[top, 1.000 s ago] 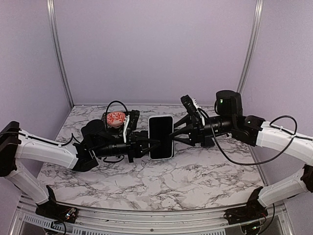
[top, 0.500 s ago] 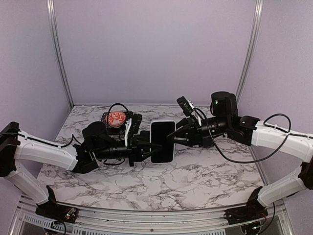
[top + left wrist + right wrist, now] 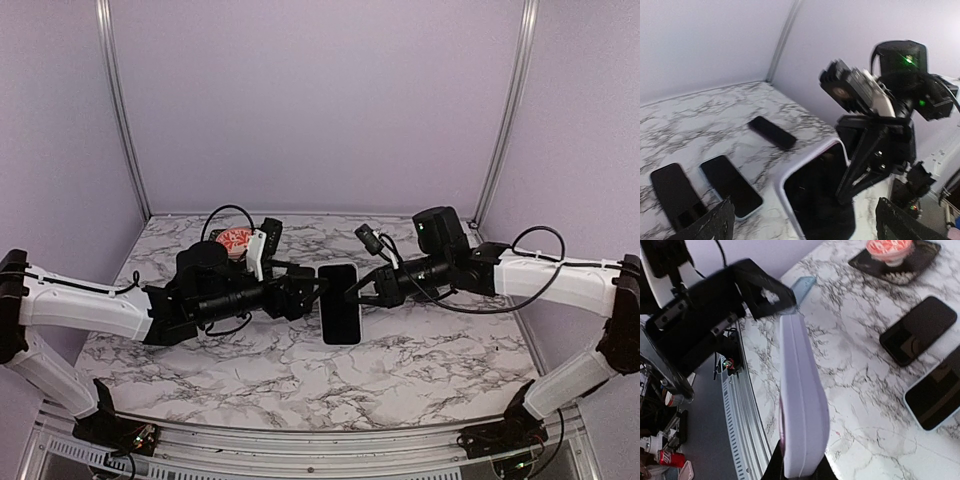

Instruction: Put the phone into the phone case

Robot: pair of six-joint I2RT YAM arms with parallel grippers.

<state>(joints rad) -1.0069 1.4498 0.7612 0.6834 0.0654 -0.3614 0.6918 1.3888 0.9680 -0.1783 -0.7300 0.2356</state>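
Phone case [image 3: 340, 303]: white-rimmed, dark inside, held above the marble table [image 3: 400, 390] at centre; phone inside cannot be confirmed. Right gripper [image 3: 354, 289] is clenched on its 3 o'clock edge. Left gripper [image 3: 314, 290], at 9 o'clock, is released, fingers [image 3: 705, 225] clear. Dark handset [image 3: 917, 330] lies on table.

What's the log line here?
right jaws: shut on phone case | left jaws: open, facing case | case: held above table

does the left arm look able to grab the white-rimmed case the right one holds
Likely yes: the left gripper is open at the white-rimmed case, whose near edge looks clear; the right gripper pinches the far side.
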